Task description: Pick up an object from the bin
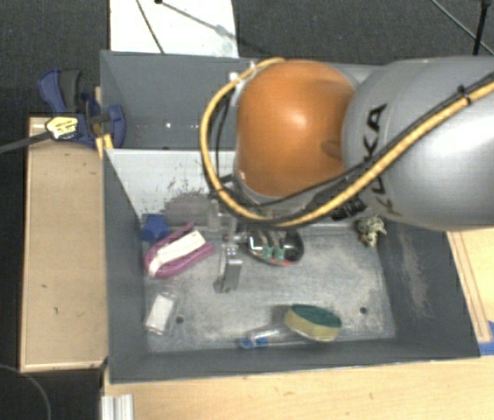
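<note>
The tool point(228, 268) is low over the floor of the bin point(124, 357), near centre, below the orange cover point(290, 129). Whether it is apart or together cannot be told. A pink-and-white packet point(177, 252) lies just beside it on the left and a dark item point(274, 250) near on the right. A green sponge point(313, 320) lies well apart by the front wall.

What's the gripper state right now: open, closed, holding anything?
Gripper: cannot be told; the orange wrist cover hides most of it. It sits low in the bin, just right of the pink-and-white packet.
</note>
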Controlling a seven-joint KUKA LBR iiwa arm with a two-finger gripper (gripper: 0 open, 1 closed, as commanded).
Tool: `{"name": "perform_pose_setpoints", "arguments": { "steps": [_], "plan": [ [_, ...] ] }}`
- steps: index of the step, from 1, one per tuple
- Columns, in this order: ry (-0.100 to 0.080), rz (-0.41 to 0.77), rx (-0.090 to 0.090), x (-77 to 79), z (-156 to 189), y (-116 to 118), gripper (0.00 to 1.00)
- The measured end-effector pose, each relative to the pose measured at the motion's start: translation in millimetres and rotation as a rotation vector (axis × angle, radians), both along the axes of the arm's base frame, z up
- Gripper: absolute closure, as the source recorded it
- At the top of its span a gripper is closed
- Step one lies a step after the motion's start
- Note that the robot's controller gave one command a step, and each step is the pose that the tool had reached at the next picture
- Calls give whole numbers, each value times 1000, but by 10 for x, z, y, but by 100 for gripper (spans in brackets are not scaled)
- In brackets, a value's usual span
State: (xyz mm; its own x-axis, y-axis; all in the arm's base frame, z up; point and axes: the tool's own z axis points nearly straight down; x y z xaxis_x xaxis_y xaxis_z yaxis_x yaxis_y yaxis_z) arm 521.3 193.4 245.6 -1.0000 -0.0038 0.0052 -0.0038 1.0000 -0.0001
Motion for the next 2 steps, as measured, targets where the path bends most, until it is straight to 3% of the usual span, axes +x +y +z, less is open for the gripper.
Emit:
{"name": "perform_pose_setpoints", "arguments": {
  "steps": [1,2],
  "plan": [
    [-8,-6,2,19,45,-12,100],
    [0,-58,-2,107,-828,-217,100]
  ]
}}
